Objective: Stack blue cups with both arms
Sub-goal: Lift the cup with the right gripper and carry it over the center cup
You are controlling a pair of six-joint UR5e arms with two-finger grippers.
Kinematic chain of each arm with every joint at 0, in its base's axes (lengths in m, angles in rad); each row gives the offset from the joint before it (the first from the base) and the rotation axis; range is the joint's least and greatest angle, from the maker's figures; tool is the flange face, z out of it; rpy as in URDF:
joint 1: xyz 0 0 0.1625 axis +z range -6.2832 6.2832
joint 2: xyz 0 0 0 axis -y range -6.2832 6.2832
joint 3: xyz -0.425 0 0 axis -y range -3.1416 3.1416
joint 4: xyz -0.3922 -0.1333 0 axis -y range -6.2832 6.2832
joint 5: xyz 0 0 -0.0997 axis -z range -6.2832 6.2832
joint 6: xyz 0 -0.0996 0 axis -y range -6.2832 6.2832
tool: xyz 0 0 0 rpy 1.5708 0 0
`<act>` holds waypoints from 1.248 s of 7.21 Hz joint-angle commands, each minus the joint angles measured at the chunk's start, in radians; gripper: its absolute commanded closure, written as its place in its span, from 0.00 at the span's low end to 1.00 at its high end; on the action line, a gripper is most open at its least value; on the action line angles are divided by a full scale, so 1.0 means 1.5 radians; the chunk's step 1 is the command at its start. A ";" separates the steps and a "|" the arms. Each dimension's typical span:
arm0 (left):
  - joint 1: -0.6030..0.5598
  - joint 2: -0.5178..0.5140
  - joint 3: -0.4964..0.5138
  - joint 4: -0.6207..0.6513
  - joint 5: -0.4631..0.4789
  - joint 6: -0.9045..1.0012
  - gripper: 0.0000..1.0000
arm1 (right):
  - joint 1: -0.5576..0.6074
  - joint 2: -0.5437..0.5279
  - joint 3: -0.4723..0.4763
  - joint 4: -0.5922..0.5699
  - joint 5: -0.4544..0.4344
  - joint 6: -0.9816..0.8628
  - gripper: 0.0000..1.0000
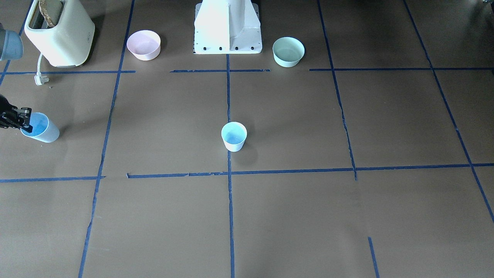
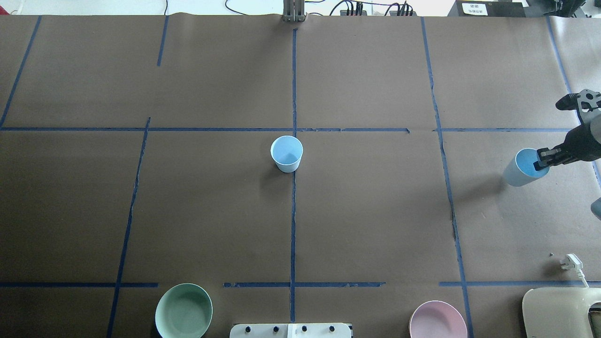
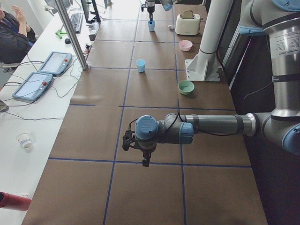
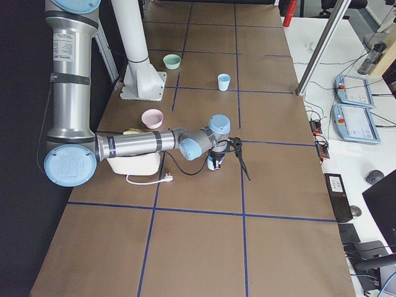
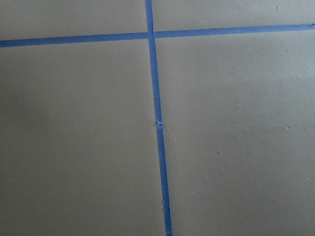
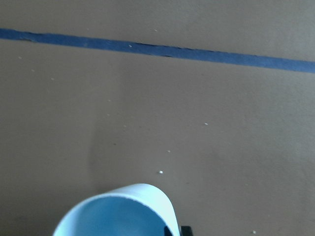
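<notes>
One blue cup (image 1: 234,136) stands upright on the centre tape line, also in the overhead view (image 2: 286,153). The other blue cup (image 1: 41,130) is at the table's end on my right side, tilted, its rim pinched by my right gripper (image 1: 27,120), which is shut on it; in the overhead view the gripper (image 2: 539,159) holds this cup (image 2: 522,170). The cup's rim fills the bottom of the right wrist view (image 6: 123,211). My left gripper (image 3: 144,157) shows only in the exterior left view, hanging over bare table far from both cups; I cannot tell whether it is open.
A cream toaster (image 1: 60,33) with a loose plug (image 1: 39,79) stands near the held cup. A pink bowl (image 1: 143,44) and a mint-green bowl (image 1: 288,51) flank the white pedestal (image 1: 227,27). Blue tape lines cross the brown table.
</notes>
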 commanded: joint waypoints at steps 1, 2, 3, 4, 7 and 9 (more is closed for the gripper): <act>0.001 -0.001 -0.001 0.002 0.024 0.001 0.00 | 0.000 0.077 0.008 -0.056 0.014 0.072 1.00; 0.000 -0.001 -0.004 0.002 0.028 0.001 0.00 | 0.000 0.108 0.039 -0.113 0.013 0.095 1.00; 0.000 -0.003 -0.016 0.016 0.029 0.000 0.00 | 0.000 0.161 0.080 -0.202 0.011 0.139 1.00; 0.001 -0.003 -0.041 0.051 0.029 0.000 0.00 | -0.016 0.213 0.114 -0.263 0.006 0.205 1.00; 0.000 0.005 -0.064 0.060 0.029 0.001 0.00 | -0.183 0.388 0.130 -0.338 -0.128 0.471 1.00; 0.000 0.005 -0.064 0.059 0.028 0.000 0.00 | -0.264 0.504 0.079 -0.354 -0.203 0.599 1.00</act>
